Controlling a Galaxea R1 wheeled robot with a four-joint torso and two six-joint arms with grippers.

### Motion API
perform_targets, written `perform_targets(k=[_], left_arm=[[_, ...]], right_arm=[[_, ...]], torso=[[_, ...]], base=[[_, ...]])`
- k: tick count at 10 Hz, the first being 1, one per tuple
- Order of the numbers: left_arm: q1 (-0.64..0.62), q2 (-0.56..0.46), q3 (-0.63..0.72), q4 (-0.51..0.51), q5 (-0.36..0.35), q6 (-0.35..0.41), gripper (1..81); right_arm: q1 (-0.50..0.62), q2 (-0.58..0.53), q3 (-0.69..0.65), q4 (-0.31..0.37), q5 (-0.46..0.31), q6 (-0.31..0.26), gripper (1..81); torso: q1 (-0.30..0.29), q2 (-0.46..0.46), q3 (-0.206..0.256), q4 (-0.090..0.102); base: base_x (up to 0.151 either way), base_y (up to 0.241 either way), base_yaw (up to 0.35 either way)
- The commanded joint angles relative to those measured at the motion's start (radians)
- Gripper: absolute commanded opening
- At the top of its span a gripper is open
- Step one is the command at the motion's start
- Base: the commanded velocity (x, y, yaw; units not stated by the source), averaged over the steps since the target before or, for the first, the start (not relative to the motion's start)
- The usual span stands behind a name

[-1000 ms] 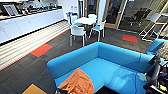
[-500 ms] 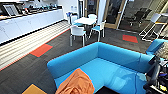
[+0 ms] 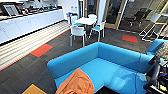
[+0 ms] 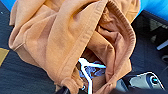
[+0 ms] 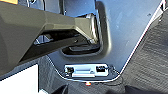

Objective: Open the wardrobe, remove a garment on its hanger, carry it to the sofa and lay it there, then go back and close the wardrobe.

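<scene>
Left hand state cannot be told from the wrist view, but the garment [image 4: 65, 42] lies bunched right below it, with the hanger [image 4: 87, 72] showing white inside the folds. From the head view the orange cloth [image 3: 76, 83] sits at the near edge of the sofa [image 3: 112, 67], seemingly over the seat. Judging by this, the cloth already rests on the sofa; there is no lowering left to do.

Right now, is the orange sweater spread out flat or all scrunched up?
Scrunched up. The sweater lies in bunched folds around the white hanger, and its lump sits at the front edge of the blue sofa.
</scene>
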Motion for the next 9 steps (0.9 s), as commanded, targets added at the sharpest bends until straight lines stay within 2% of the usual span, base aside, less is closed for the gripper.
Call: perform_targets(k=[1, 3, 7, 9], left_arm=[[-0.028, -0.008, 0.005, 0.015, 0.031, 0.001, 81.1], [0.014, 0.006, -0.035, 0.015, 0.032, 0.001, 81.1], [0.101, 0.110, -0.292, 0.012, 0.028, 0.000, 81.1], [0.138, 0.132, -0.323, 0.017, -0.006, 0.001, 81.1]], right_arm=[[0.001, 0.004, 0.011, -0.016, -0.073, -0.006, 81.1], [0.001, 0.005, 0.011, -0.017, -0.073, -0.006, 81.1], [0.001, 0.005, 0.010, -0.017, -0.073, -0.006, 81.1], [0.001, 0.007, 0.006, -0.017, -0.073, -0.005, 81.1]], torso=[[0.001, 0.000, 0.000, 0.000], [0.001, 0.000, 0.000, 0.000], [0.001, 0.000, 0.001, 0.000], [0.001, 0.000, 0.001, 0.000]], base=[[0.000, 0.000, 0.000], [0.000, 0.000, 0.000], [0.000, 0.000, 0.000], [0.000, 0.000, 0.000]])
